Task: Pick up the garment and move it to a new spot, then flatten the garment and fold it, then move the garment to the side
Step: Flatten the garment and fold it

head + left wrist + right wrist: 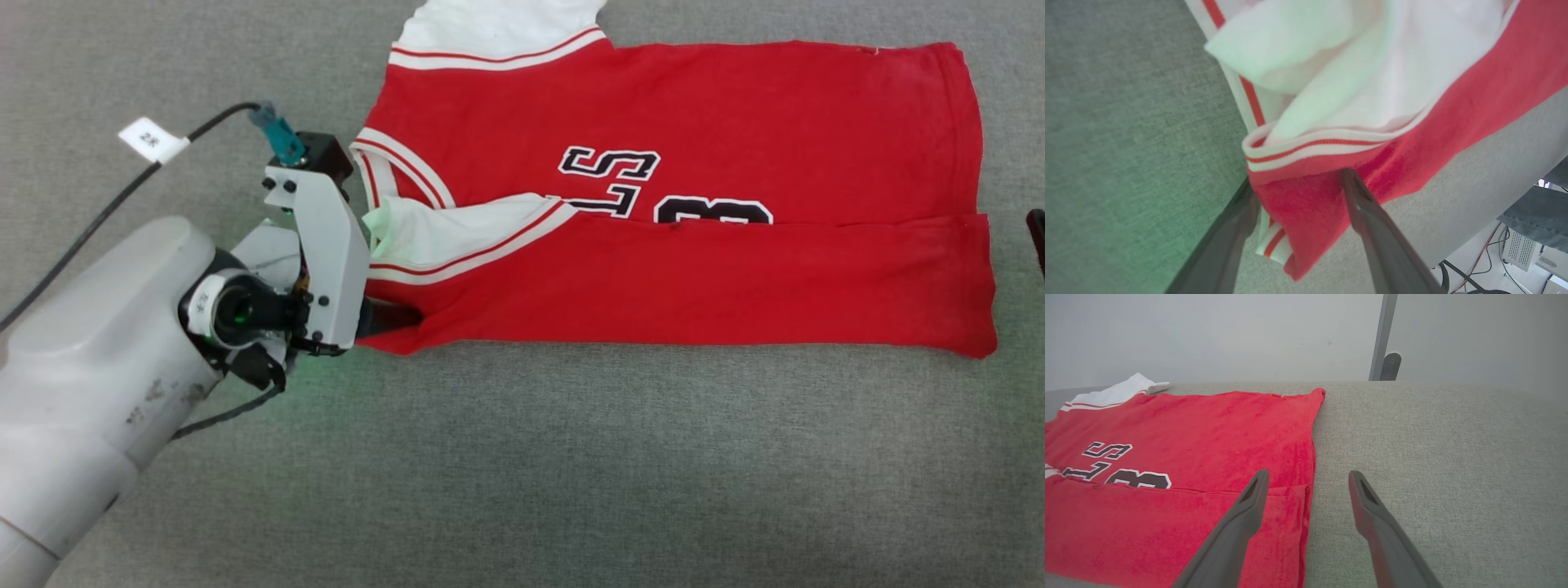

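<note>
- Jersey (694,122), red with white sleeves and red-white striped trim, lies spread on the grey fabric tabletop (571,474). Its collar end is toward my left and its hem toward my right.
- Its near long edge is folded up over the front. The fold covers the lower part of the black, white-outlined letters and numbers (645,192).
- The near white sleeve (457,237) lies bunched at the collar end of that fold.
- My left end effector (1298,183) sits at the jersey's near left corner. Its fingers are spread apart, with the red corner and a bit of striped trim lying between them.
- In the left wrist view one finger rests over the red cloth and the other runs along the cloth's edge, next to the tabletop. I see no pinch on the fabric.
- My right end effector (1308,482) is at the hem end, spread wide and holding nothing. One finger is over the corner of the folded-up flap, the other over bare tabletop just beside the hem.
- A black cable (98,220) with a white tag (151,139) runs back from the left wrist across the tabletop.
</note>
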`<state>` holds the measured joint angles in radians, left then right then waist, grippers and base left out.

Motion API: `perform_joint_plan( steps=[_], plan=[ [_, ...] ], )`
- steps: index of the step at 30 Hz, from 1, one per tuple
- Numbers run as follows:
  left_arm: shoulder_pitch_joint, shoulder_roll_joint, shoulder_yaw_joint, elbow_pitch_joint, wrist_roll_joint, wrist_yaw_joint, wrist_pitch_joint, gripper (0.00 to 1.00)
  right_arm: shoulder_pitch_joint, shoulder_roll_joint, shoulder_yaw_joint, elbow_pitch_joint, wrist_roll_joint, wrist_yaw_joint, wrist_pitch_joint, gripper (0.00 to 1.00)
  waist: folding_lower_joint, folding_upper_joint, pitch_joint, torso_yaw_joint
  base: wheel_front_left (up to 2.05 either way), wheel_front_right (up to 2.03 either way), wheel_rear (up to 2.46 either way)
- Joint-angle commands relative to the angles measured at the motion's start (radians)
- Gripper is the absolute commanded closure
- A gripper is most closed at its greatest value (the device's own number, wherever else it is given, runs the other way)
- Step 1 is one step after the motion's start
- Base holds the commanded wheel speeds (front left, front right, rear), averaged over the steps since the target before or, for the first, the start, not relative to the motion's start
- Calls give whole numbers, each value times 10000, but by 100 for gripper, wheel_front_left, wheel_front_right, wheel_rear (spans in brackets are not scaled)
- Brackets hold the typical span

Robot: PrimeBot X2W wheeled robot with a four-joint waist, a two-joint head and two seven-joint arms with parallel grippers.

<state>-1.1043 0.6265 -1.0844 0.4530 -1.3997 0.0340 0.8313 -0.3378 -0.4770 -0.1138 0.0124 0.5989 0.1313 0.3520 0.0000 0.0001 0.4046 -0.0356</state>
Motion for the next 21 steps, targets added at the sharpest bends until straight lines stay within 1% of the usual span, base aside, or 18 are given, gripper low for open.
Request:
perform_joint_plan(
  steps=[1, 2, 3, 4, 5, 6, 8, 10, 18, 21],
  plan=[
    [387, -219, -151, 175, -67, -26, -91, 0, -74, 84, 22, -16, -34, -11, -33, 0, 0, -1, 106, -90, 0, 0, 0],
    [441, -265, -136, 227, -124, -35, -109, 13, -92, 107, 50, -12, -28, -11, -31, 0, 0, -1, 126, -105, 0, 0, 0],
    [478, -320, -148, 263, -106, -80, -127, 47, -108, 120, 84, 2, -23, -11, -25, 0, 0, -1, 138, -121, 0, 0, 0],
    [502, -371, -152, 276, -98, -137, -160, 58, -120, 126, 120, 14, -20, -11, 1, 0, 0, -1, 149, -135, 0, 0, 0],
    [504, -401, -133, 301, -73, -209, -249, 95, -136, 122, 154, 27, -14, -11, 36, 0, 0, -1, 160, -150, 0, 0, 0],
    [522, -430, -106, 332, -88, -250, -296, 100, -143, 91, 210, 44, -12, -11, 83, 0, 0, -1, 165, -166, 0, 0, 0],
    [545, -460, -90, 358, -140, -355, -307, 100, -136, -30, 359, 70, 38, -11, 258, 0, 0, -1, 156, -188, 0, 0, 0],
    [516, -411, -28, 394, -120, -442, -404, 100, -139, -220, 588, 103, 77, -11, 686, 0, 0, -1, 140, -198, 0, 0, 0],
    [430, -475, 2, 394, -39, -656, -572, 100, -422, -1345, 1807, 134, 617, -11, 3611, 0, 0, -1, 178, -84, 0, 0, 0],
    [359, -552, 7, 335, 19, -700, -647, 100, -789, -1524, 2008, 307, 798, -11, 4340, 0, 0, -1, 295, -1, 0, 0, 0]
  ],
)
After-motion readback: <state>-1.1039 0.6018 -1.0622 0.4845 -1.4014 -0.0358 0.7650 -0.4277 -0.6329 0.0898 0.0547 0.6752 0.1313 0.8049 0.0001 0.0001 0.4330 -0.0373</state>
